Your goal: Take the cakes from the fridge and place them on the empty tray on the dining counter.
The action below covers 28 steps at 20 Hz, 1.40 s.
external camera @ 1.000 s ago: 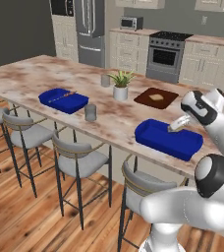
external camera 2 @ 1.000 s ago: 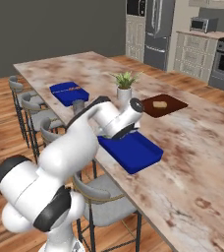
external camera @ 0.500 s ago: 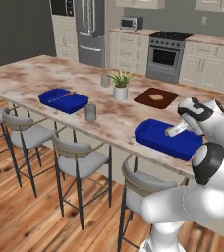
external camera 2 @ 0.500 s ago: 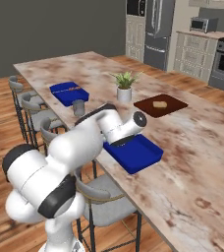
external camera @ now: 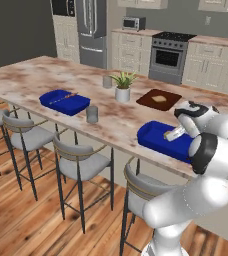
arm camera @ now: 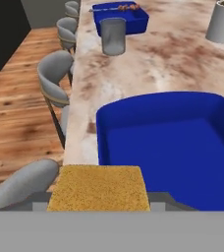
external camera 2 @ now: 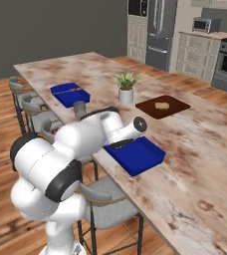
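Note:
A tan-golden square cake (arm camera: 99,187) sits between the jaws at the bottom of the hand view, and my gripper (external camera: 175,134) is shut on it. The cake hangs just above the near edge of the empty deep blue tray (arm camera: 168,147) on the marbled dining counter (arm camera: 148,64). From the base cameras the tray (external camera: 156,136) (external camera 2: 138,157) lies near the counter's front edge, with the gripper (external camera 2: 121,144) over its near rim. The dark grey fridge (external camera: 91,27) (external camera 2: 160,22) stands far back, doors closed. The chocolate cake is out of view.
A second blue tray (external camera: 63,101) (arm camera: 119,17) holding food lies further left. A grey cup (external camera: 92,114) (arm camera: 113,36), a potted plant (external camera: 122,87) and a dark brown board (external camera: 159,99) with a tan slice stand on the counter. Grey stools (external camera: 81,162) line its front.
The hand has sunk a little and drawn left over the tray's near side, still holding the cake. My arm's elbow has swung up in front of the cameras.

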{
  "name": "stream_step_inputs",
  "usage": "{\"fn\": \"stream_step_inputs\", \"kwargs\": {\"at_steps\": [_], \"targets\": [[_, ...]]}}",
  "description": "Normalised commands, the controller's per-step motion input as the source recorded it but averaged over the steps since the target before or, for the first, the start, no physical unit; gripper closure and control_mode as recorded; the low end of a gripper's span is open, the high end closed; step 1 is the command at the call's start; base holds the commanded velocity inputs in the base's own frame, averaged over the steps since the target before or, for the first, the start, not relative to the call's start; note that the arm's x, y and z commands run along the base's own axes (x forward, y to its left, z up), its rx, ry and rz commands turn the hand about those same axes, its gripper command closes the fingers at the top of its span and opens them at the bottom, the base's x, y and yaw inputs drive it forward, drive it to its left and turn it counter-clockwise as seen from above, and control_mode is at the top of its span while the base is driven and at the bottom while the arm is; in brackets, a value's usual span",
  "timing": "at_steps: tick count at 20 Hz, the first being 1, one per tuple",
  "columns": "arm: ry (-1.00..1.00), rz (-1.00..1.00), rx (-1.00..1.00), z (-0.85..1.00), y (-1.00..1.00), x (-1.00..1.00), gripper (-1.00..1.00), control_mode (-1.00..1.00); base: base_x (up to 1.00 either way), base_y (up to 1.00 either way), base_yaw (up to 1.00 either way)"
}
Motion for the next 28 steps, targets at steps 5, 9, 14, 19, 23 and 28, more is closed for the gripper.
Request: {"fn": "stream_step_inputs", "kwargs": {"at_steps": [5,9,14,19,23,28], "targets": [[0.0,0.01,0.0,-0.13,0.0,0.33,1.0,-1.0,0.0,0.0,0.0],[0.0,0.0,0.0,-0.16,0.0,0.3,1.0,-1.0,0.0,0.0,0.0],[0.0,0.0,0.0,-0.17,0.0,0.25,1.0,-1.0,0.0,0.0,0.0],[0.0,0.0,0.0,-0.17,0.0,0.17,1.0,-1.0,0.0,0.0,0.0],[0.0,0.0,0.0,-0.18,0.0,0.17,1.0,-1.0,0.0,0.0,0.0],[0.0,0.0,0.0,-0.17,0.0,0.16,1.0,-1.0,0.0,0.0,0.0]]}}
